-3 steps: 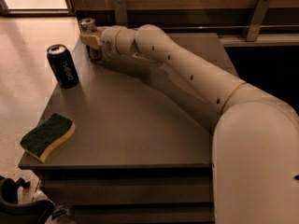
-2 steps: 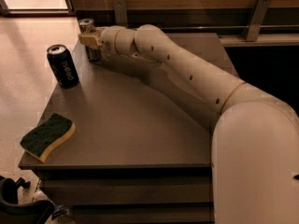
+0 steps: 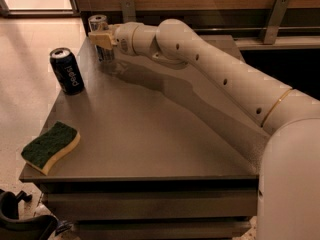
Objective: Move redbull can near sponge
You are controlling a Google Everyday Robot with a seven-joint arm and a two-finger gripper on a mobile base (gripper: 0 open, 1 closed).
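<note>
My arm has shifted a little: my gripper (image 3: 103, 41) stays at the far corner, fingers (image 3: 98, 36) clamped on the redbull can (image 3: 97, 22), sponge (image 3: 50, 146) well apart; carry unstarted.

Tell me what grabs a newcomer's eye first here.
The big white arm stretches across the grey table from the right, its claw at the redbull can in the far left corner. A dark blue Pepsi can stands near the left edge, and a green-and-yellow sponge lies at the near left corner.
</note>
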